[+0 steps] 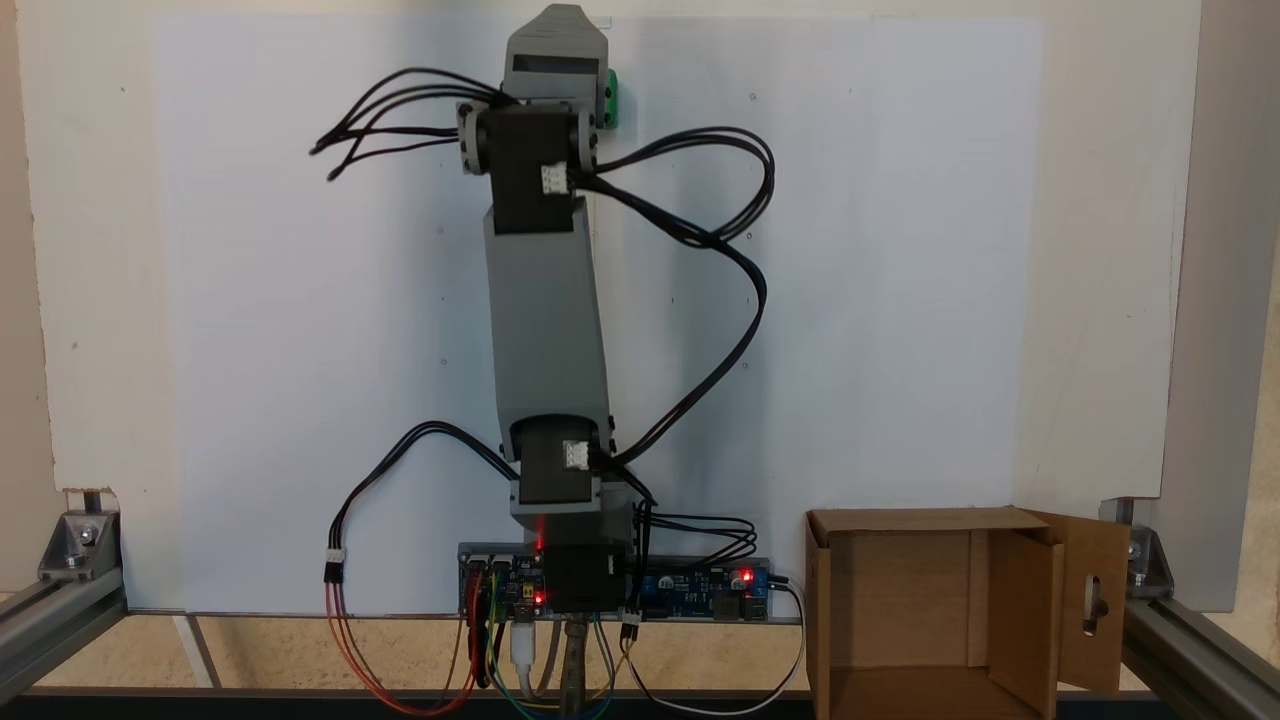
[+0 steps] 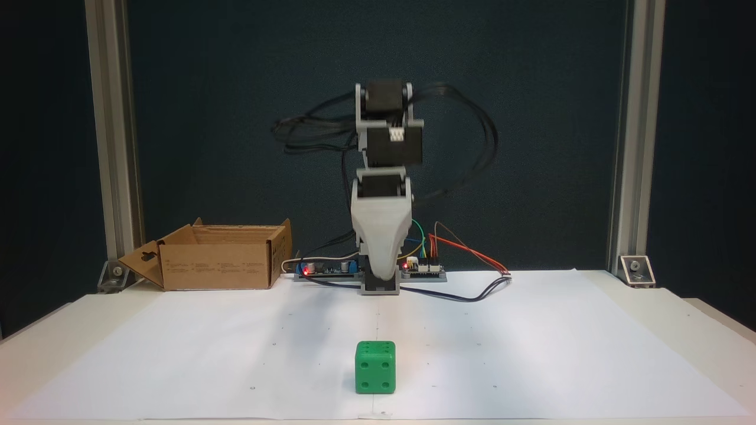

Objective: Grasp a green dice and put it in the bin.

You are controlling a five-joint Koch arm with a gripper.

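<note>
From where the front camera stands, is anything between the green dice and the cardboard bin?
Nothing visible: the green dice sits alone on white paper, and the bin stands open beside the arm's base, with bare paper between them.

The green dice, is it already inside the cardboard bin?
No. In a fixed view the green dice sits on the white paper, far in front of the bin.

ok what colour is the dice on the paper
Bright green dice, with round sunken pips; clearest in the fixed view facing the arm.
</note>
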